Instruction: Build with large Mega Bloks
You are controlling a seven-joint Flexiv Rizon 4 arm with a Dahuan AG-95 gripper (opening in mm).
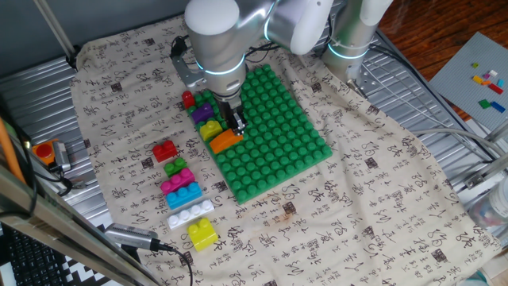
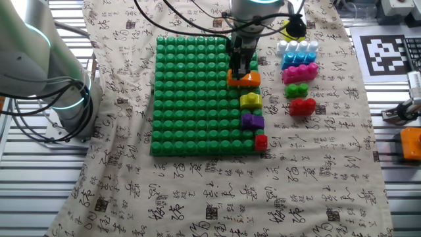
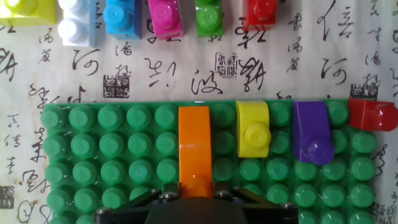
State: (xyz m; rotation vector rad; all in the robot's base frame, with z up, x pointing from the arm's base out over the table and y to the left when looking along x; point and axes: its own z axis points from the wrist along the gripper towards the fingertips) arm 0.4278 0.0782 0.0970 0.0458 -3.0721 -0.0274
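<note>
One green baseplate point(image 1: 278, 135) on calligraphy-print cloth point(image 1: 357, 206); metal table point(image 1: 36, 87) beneath.

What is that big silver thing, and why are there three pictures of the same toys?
The silver thing is a robot arm. At its end is a pincer with two fingers, like a little claw. Two cameras stand beside the table on different sides, and the third sits on the robot's hand, looking down along the fingers.

On the patterned cloth lies a green baseplate with round bumps. Along its edge sit an orange block, a yellow block, a purple block and a red block. The pincer is right at the orange one, seemingly gripping or pressing it.

Beside the plate, six more blocks wait in a row: red, green, pink, blue, white and yellow.
</note>
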